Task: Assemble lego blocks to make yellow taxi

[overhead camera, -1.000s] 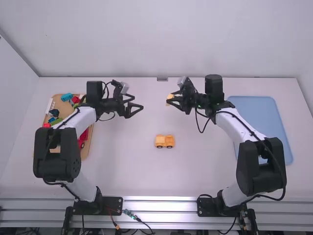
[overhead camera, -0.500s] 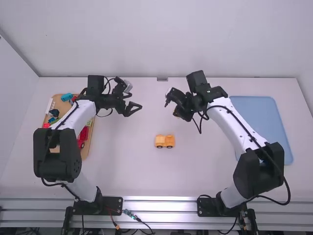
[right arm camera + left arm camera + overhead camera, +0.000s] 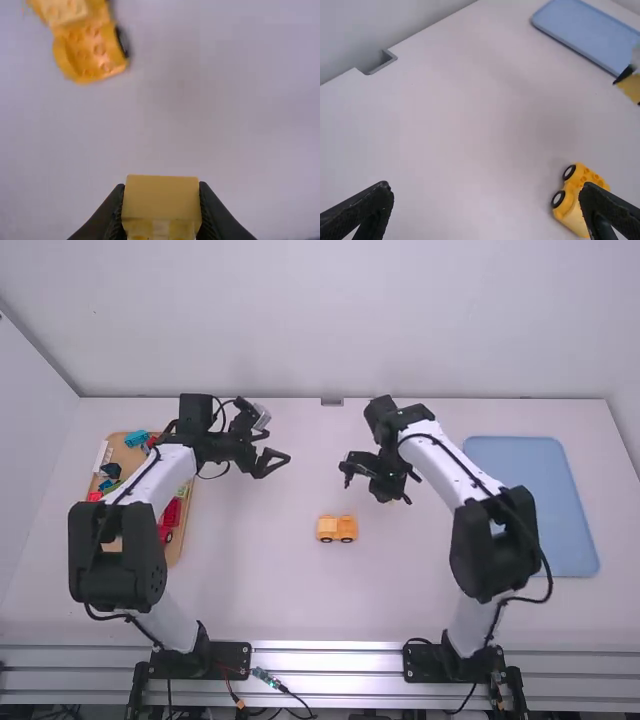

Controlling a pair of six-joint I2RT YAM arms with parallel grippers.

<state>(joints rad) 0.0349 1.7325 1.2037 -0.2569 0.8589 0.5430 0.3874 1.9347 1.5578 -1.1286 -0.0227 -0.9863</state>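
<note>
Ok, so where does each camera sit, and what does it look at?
High view: above and behind, looking forward and down at the table; left arm and right arm show.
Left wrist view: on that wrist, aimed at the yellow car and blue tray; the left gripper, open, shows.
Right wrist view: on that wrist, facing down; the right gripper shows, shut on a yellow block.
All three share the yellow car.
</note>
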